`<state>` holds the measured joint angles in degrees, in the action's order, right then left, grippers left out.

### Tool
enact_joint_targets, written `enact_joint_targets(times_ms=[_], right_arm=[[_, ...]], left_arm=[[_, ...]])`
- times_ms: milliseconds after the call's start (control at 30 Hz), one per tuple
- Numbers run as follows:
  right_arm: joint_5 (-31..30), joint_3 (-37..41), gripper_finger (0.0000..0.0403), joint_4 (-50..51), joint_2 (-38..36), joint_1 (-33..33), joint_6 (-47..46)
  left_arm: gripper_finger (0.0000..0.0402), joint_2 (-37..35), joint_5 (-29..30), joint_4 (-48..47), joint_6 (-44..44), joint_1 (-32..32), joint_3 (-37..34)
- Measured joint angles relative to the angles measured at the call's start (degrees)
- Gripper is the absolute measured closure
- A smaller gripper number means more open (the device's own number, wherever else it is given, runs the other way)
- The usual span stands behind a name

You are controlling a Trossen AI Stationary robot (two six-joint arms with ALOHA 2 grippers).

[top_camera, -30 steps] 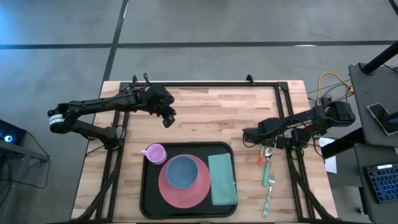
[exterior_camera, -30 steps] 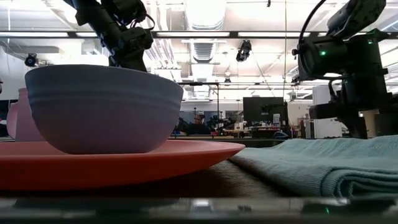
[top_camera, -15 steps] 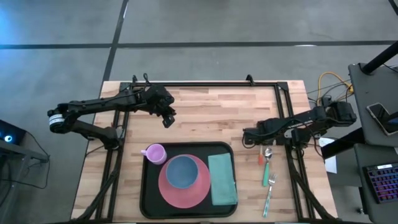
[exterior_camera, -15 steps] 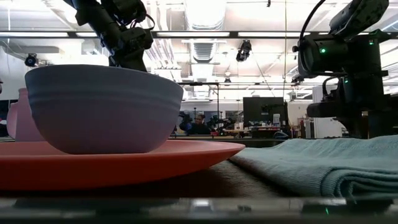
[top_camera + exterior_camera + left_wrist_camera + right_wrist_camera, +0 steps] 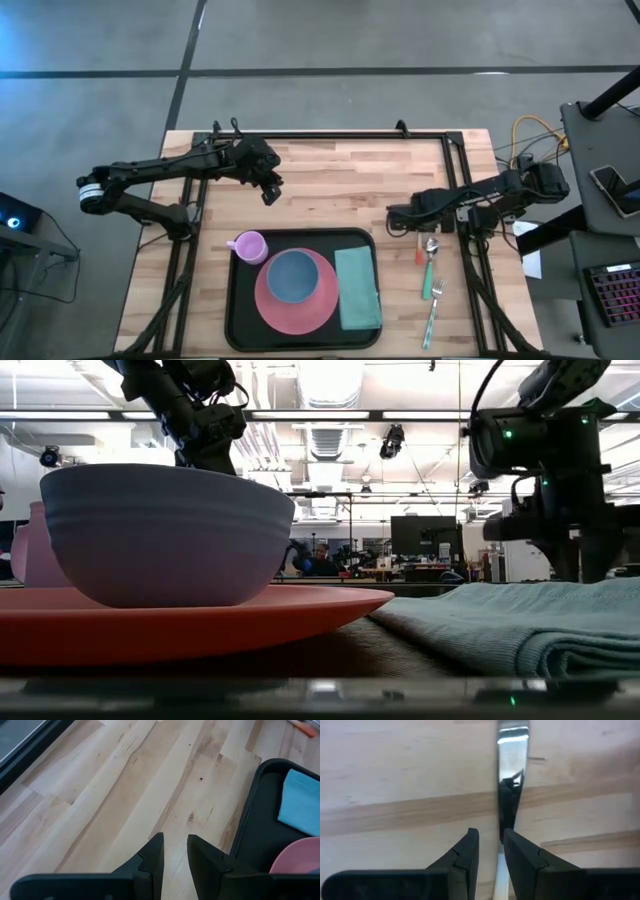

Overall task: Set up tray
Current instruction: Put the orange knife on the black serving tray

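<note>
The black tray (image 5: pixel 240 320) lies at the table's near middle. It carries a pink plate (image 5: pixel 320 300) with a blue bowl (image 5: pixel 292 276), a pink cup (image 5: pixel 248 246) and a folded teal napkin (image 5: pixel 358 288). My right gripper (image 5: pixel 490 832) is low over the wood just right of the tray's far corner, fingers a narrow gap apart. A shiny knife blade (image 5: pixel 512 755) runs out from between them. The knife's orange handle (image 5: pixel 418 256) shows beside a green-handled spoon (image 5: pixel 428 268). My left gripper (image 5: pixel 174 837) hovers over bare wood beyond the cup, narrowly open, holding nothing. My right gripper stands with its fingers (image 5: pixel 520 855) on either side of the knife's blade (image 5: pixel 506 815), coming from above. The blade lies along the gap, close against one finger. Whether a finger touches it, I cannot tell.
A fork (image 5: pixel 432 318) with a teal handle lies on the table right of the tray, nearer than the spoon. A black frame rail (image 5: pixel 330 135) runs along the table's far edge and down both sides. Bare wood lies between the tray and the far rail.
My right arm has shifted a little toward the table's left, staying low over the utensils. The knife's orange handle, the spoon and the fork lie where they were.
</note>
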<state>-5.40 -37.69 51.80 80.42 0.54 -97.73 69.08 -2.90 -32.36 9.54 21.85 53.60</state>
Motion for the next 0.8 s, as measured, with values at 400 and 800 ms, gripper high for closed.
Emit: enact_joint_targets(times_ms=[400, 800], right_arm=[[-1.0, -1.3, 0.0316, 0.9, 0.0, 0.0, 1.3], [2.5, 0.4, 0.0316, 1.6, -0.6, 1.6, 1.0]], left_arm=[[0.0335, 0.0, -0.1, -1.4, 0.6, -0.2, 0.0], [0.0335, 0.0, -0.2, -2.7, 0.7, -0.2, 0.0]])
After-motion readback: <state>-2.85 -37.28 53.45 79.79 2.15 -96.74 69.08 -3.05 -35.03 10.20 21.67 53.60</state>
